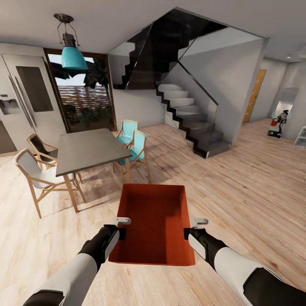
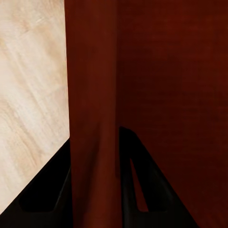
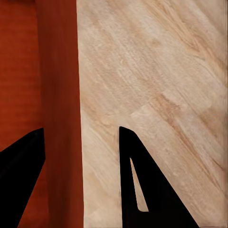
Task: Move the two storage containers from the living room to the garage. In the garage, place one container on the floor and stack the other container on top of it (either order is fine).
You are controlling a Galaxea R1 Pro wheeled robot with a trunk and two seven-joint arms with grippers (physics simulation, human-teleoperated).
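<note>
Orange-red bin: one storage container (image 1: 154, 223) is held off the light wood-plank floor (image 1: 238, 178), dead ahead at 12 o'clock from the robot, open side up and empty.
Long axis: runs 6 to 12 o'clock, away from the trunk.
Left gripper (image 1: 121, 226): at the bin's 9 o'clock wall, near the close end; in the left wrist view its fingers (image 2: 42, 190) straddle that wall, pressed onto it.
Right gripper (image 1: 192, 227): mirrored at the 3 o'clock wall; in the right wrist view one finger sits inside the bin, the other (image 3: 147, 190) stands off the wall's outer face, so I cannot tell whether it pinches.
Arm nearer: neither; the load looks evenly shared.
Surroundings: dining table (image 1: 87, 148) with chairs at 10 o'clock, teal pendant lamp (image 1: 73, 53) above it, staircase (image 1: 191, 123) at 1 o'clock.
In the way: open floor runs toward 2 o'clock past the stairs; the table corner looks the nearest hazard if the base turns left.
Stage, by judgement: carrying, garage not yet reached.
</note>
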